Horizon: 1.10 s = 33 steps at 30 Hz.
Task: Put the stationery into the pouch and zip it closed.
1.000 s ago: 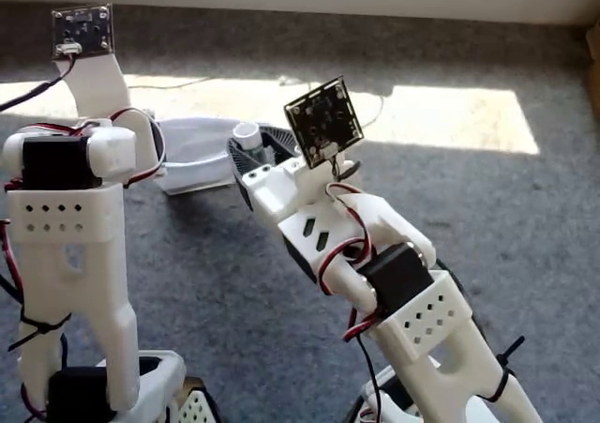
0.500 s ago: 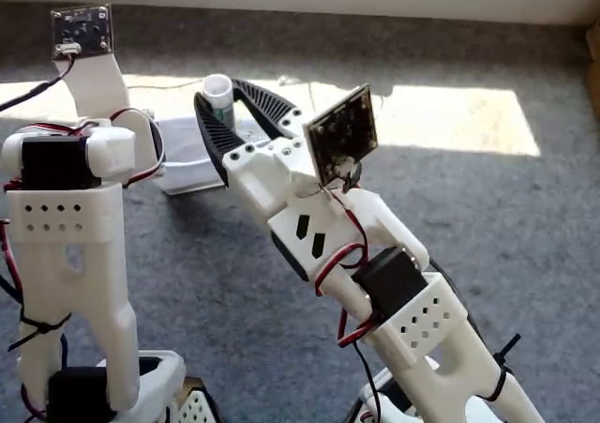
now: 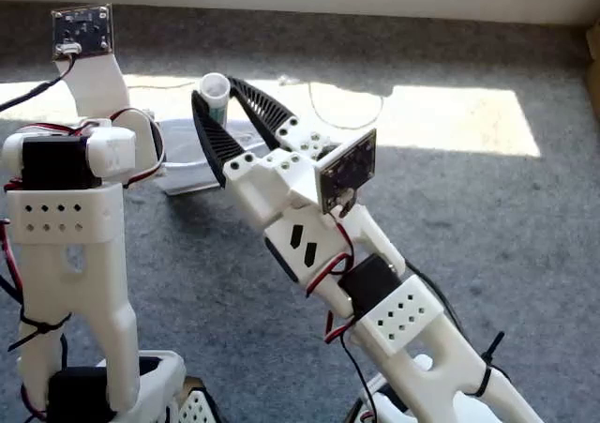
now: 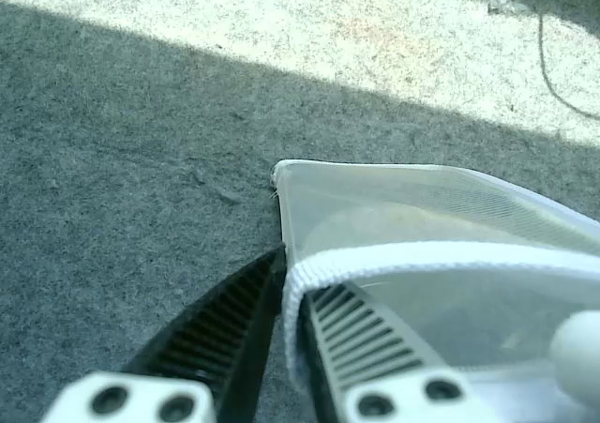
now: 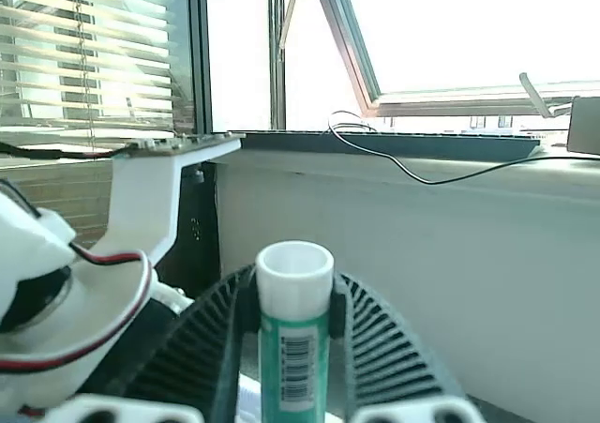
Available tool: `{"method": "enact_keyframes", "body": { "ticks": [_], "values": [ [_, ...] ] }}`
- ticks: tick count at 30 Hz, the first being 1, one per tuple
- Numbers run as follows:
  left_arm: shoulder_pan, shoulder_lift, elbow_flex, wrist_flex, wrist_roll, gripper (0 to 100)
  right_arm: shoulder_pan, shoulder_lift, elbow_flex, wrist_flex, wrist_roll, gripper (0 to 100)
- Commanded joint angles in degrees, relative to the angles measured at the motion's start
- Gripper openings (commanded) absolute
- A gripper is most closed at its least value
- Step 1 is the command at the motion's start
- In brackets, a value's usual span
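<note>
Gripping a glue stick (image 5: 293,367) upright by its barrel, the right end effector (image 3: 217,93) hangs raised near the pouch (image 4: 422,217), which lies on grey carpet. The left end effector (image 4: 286,273) is clenched on the pouch's rim corner.

Stick: rigid, light, probably slippery, so a mid-barrel hold suits it. Pouch: soft mesh, likely to sag.

The left arm (image 3: 70,207) crowds the opening, and a loose cable (image 3: 347,123) lies beyond.

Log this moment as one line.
left gripper: jaws shut on pouch rim; right gripper: jaws shut on glue stick, upright, aloft; pouch: open
</note>
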Motion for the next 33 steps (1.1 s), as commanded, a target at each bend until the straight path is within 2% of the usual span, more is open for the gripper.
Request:
{"method": "enact_keyframes", "body": {
  "ticks": [1, 8, 18, 26, 31, 33],
  "values": [
    [-1.45, -0.48, 0.31, -1.05, 0.26, 1, -0.48, -2.24, 1.54, -3.21, 0.18, 2.6],
    [-1.45, -0.48, 0.31, -0.97, 0.26, 1, -0.57, -2.15, 8.75, -11.12, 0.18, 2.6],
    [-1.45, -0.48, 0.31, -0.79, 0.26, 1, -3.82, -2.15, 10.42, -10.68, 0.09, 3.2],
    [-1.45, -0.48, 0.31, -0.7, 0.26, 1, -3.82, -2.24, 9.8, -1.1, 0.09, 3.9],
    [-1.45, -0.48, 0.31, -0.79, 0.26, 1, -3.91, -6.02, 9.8, 4.79, 0.09, 18.2],
    [-1.45, -0.48, 0.31, -0.88, 0.26, 1, -3.91, -8.75, 9.71, 7.52, 0.09, 19.8]
  ]
}}
